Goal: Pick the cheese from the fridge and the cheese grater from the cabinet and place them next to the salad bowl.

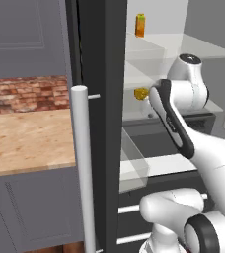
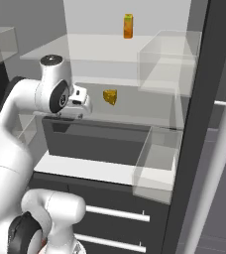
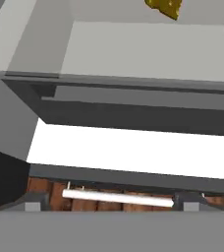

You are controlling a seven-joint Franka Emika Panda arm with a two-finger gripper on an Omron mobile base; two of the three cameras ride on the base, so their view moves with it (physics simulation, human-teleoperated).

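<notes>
The fridge (image 1: pixel 102 74) stands open, its white inside facing me. The cheese (image 2: pixel 110 96) is a small yellow-orange wedge on a glass shelf in the middle of the fridge; it also shows as cheese (image 1: pixel 141 93) and at the top edge as cheese (image 3: pixel 164 7). My gripper (image 2: pixel 80 103) hovers just left of the cheese at about its height, not touching it. In the hand view the gripper (image 3: pixel 111 202) is open, its tips wide apart with nothing between them. A shut grey upper cabinet (image 1: pixel 16 29) hangs above the counter. The cheese grater and salad bowl are out of view.
An upright orange carton (image 2: pixel 128 26) stands on the shelf above. A dark grey drawer (image 2: pixel 95 144) sits under the cheese's shelf. Clear door bins (image 2: pixel 159 163) jut out on the right. The silver bar handle (image 1: pixel 82 168) and a wooden counter (image 1: pixel 25 138) lie left.
</notes>
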